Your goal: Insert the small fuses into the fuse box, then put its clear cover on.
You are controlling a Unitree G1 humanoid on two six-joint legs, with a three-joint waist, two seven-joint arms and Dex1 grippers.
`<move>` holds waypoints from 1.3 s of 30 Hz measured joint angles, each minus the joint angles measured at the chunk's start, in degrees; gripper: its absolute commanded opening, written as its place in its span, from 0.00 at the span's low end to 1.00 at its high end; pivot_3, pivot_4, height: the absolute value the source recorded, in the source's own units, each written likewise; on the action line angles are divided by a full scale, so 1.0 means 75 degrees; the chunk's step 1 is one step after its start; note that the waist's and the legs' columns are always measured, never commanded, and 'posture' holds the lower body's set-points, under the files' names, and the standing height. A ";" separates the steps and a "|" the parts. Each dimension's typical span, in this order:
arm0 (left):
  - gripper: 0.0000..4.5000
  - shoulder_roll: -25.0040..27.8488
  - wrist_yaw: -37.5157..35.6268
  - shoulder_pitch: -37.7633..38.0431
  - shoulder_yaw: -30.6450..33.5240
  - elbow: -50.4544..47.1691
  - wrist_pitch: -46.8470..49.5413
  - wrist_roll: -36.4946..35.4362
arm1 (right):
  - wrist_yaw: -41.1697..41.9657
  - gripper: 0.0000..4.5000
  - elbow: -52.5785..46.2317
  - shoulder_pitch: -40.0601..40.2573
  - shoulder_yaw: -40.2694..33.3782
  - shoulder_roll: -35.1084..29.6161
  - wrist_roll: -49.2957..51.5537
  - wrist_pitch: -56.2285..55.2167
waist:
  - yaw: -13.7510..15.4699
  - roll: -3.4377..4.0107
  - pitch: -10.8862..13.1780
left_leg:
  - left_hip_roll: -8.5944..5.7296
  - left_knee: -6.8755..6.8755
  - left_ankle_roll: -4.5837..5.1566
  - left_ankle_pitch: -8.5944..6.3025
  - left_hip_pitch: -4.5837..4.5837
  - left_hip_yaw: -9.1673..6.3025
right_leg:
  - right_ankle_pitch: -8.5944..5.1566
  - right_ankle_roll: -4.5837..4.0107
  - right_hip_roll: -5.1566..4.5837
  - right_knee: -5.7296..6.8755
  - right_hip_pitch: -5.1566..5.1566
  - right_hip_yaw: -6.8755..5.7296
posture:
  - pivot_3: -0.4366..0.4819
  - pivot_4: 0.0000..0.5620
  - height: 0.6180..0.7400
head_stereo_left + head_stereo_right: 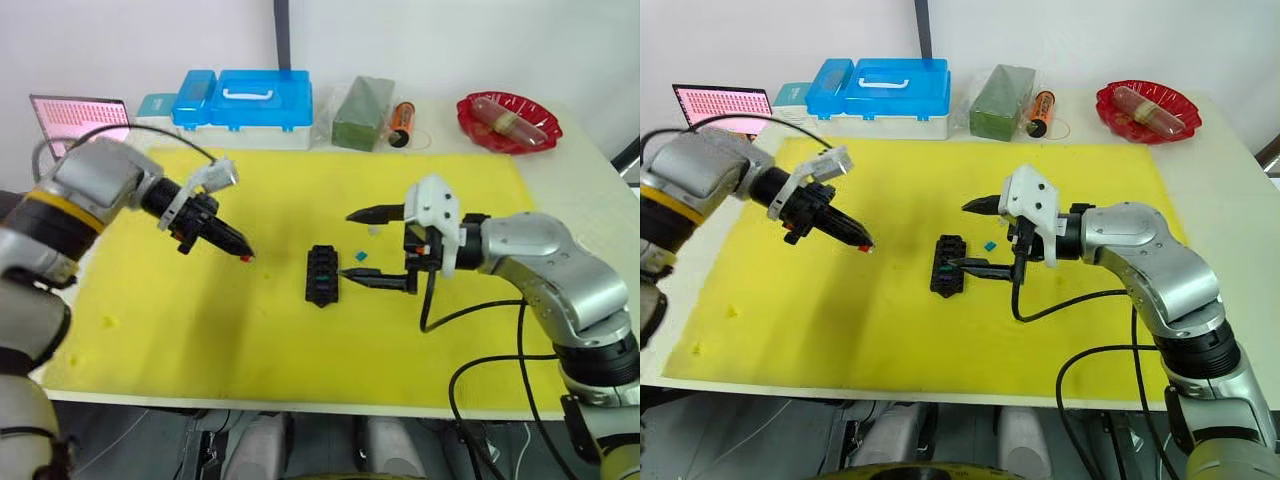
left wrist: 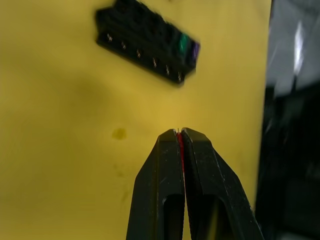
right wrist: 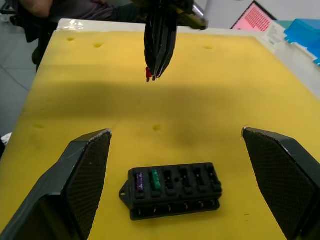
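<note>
The black fuse box [image 1: 322,275] lies mid-mat, with a purple fuse [image 3: 139,182] and a green fuse [image 3: 155,180] seated at one end; its other slots look empty. My left gripper [image 1: 245,257] hovers to the box's left, shut on a red fuse [image 2: 180,145] pinched at its tips. My right gripper [image 1: 347,243] stands open just right of the box, its lower fingertip well above the mat. A loose teal fuse [image 1: 361,256] lies on the mat below the right gripper's fingers. I cannot make out the clear cover.
The yellow foam mat [image 1: 250,330] covers most of the table. Along the back stand a blue-lidded storage case [image 1: 245,105], a green block [image 1: 362,112], an orange cylinder [image 1: 402,122] and a red bowl [image 1: 508,120]. A black cable [image 1: 470,320] hangs under the right arm.
</note>
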 measured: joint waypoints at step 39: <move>0.56 -0.3239 -0.0078 -0.2094 -0.6302 0.3786 -0.8156 0.1026 | -0.0323 1.00 -0.0583 0.0362 0.0077 -0.0031 0.0459 0.0681 | 0.0044 -0.0034 0.0032 | -0.0010 0.0145 0.0056 -0.0027 -0.0125 -0.0006 | 0.0010 0.0024 0.0009 0.0038 -0.0070 -0.0008 | 0.48 0.27 1.00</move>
